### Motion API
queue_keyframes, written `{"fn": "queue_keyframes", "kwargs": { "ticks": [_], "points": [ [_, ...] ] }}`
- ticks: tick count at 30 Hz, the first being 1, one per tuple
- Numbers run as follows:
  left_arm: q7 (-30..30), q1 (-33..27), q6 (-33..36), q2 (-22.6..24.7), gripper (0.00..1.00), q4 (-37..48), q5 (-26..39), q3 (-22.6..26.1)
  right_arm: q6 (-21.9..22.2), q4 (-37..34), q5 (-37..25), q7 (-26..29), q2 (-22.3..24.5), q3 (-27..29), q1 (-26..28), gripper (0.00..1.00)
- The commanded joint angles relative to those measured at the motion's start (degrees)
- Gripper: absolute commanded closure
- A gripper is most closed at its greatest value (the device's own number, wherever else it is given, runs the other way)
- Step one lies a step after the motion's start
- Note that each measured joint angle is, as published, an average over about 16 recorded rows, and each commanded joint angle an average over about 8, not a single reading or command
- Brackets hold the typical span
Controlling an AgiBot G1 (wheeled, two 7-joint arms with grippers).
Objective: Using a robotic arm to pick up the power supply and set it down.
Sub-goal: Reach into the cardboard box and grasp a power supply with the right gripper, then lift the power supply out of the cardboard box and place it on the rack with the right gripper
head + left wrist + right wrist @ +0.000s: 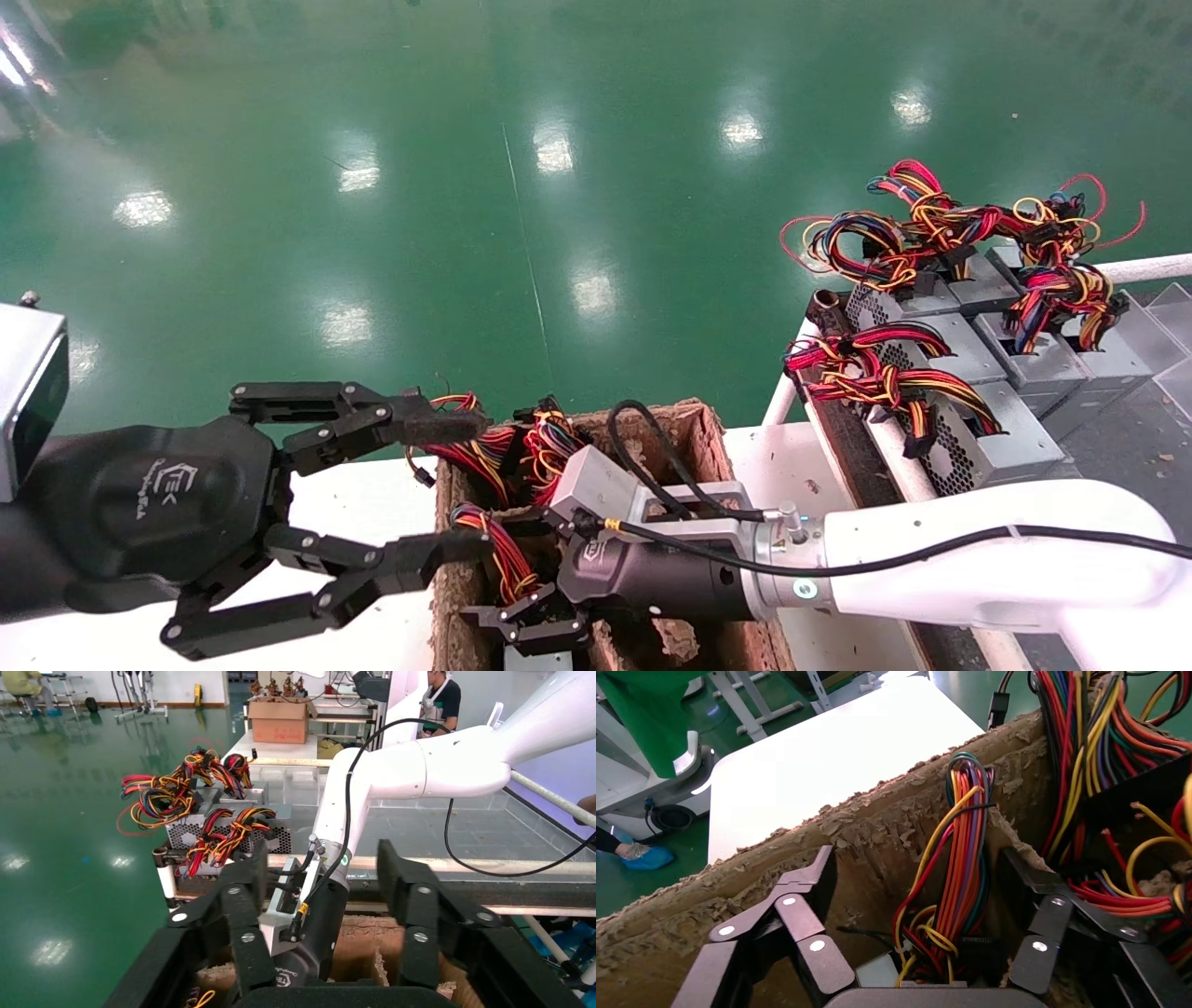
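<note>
My right gripper (521,626) reaches down into a compartment of a torn brown cardboard box (700,438). In the right wrist view it (917,860) is open, its fingers (807,896) standing either side of a bundle of red, orange and yellow wires (961,867). Below the wires a small pale patch of the power supply (877,971) shows; the rest of it is hidden. My left gripper (461,485) hovers open at the box's left side, holding nothing. In the left wrist view it (320,871) frames the right arm's wrist (309,910).
Several grey power supplies (987,373) with tangled wires sit on a rack at the right, also seen in the left wrist view (232,829). More wire bundles (521,447) fill the box's far compartments. The box stands on a white table (354,503); green floor lies beyond.
</note>
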Motion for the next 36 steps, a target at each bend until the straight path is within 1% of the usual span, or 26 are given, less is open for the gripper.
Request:
{"fn": "queue_keyframes", "kwargs": {
  "ticks": [1,14,22,31,36],
  "points": [
    [0.00,0.00,0.00,0.00,0.00,0.00,0.00,0.00,0.42,-0.15,-0.30,0.04,-0.36,-0.15,-0.09,1.00],
    [0.02,-0.01,-0.01,-0.01,0.00,0.00,-0.02,0.03,3.02,1.69,-1.53,1.40,-0.20,-0.31,-1.48,1.00],
    [0.02,-0.01,-0.02,-0.02,0.00,0.00,-0.03,0.05,3.43,1.44,-1.14,1.59,0.01,0.09,-1.61,1.00],
    [0.03,-0.02,-0.03,-0.03,0.00,0.00,-0.05,0.07,2.50,2.95,1.76,0.26,1.94,2.02,-2.26,1.00],
    [0.04,-0.02,-0.03,-0.03,0.00,0.00,-0.05,0.08,2.04,5.09,5.54,-0.24,4.48,4.73,-3.17,1.00]
  ]
}}
